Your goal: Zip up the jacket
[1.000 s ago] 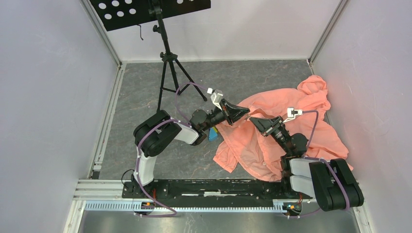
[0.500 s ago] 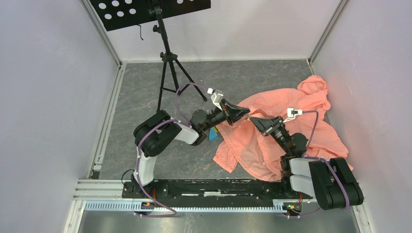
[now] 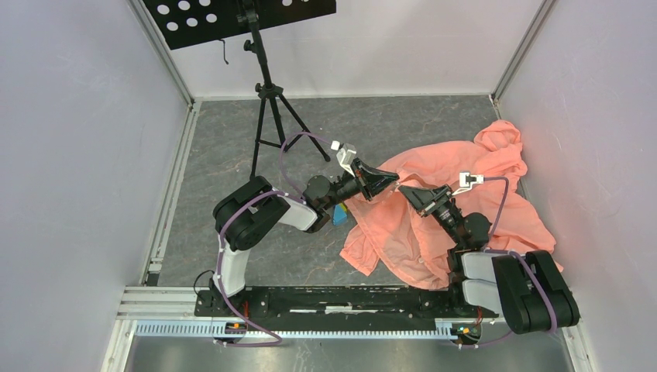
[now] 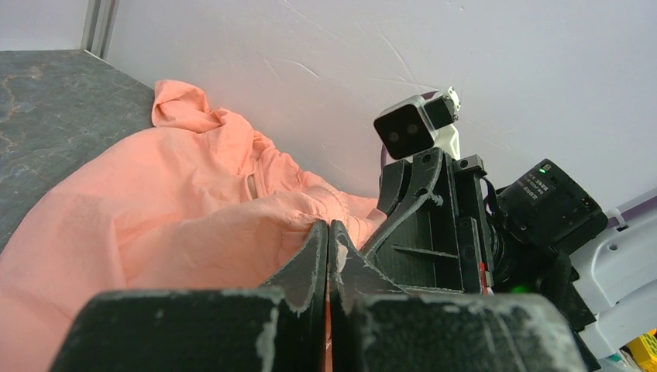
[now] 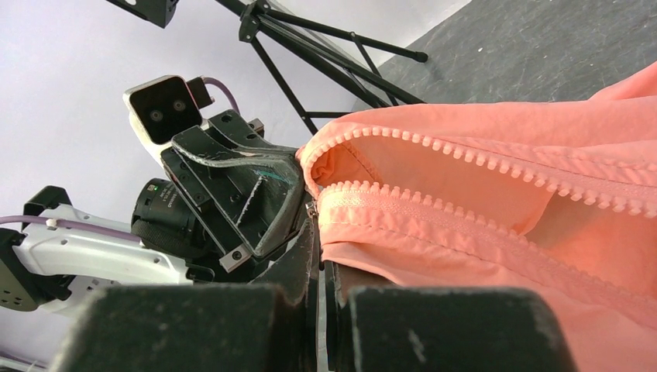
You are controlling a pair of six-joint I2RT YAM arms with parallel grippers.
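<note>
The salmon-orange jacket [image 3: 465, 209] lies crumpled on the grey floor at the right, hood toward the far right wall. My left gripper [image 3: 395, 182] is shut on a fold of the jacket [image 4: 155, 209], with fabric pinched between its fingertips [image 4: 319, 236]. My right gripper [image 3: 408, 191] faces it, tips almost touching, and is shut on a thin pale metal zipper pull [image 5: 313, 211] at the end of the zipper. Two rows of zipper teeth [image 5: 480, 159] spread apart from that point to the right, so the zipper is open there. The right gripper also shows in the left wrist view [image 4: 434, 225].
A black music stand on a tripod [image 3: 267, 93] stands at the back left. A small blue and yellow object [image 3: 339, 215] lies under the left arm by the jacket's edge. Pale walls enclose the floor, and a metal rail [image 3: 155, 298] runs along the front.
</note>
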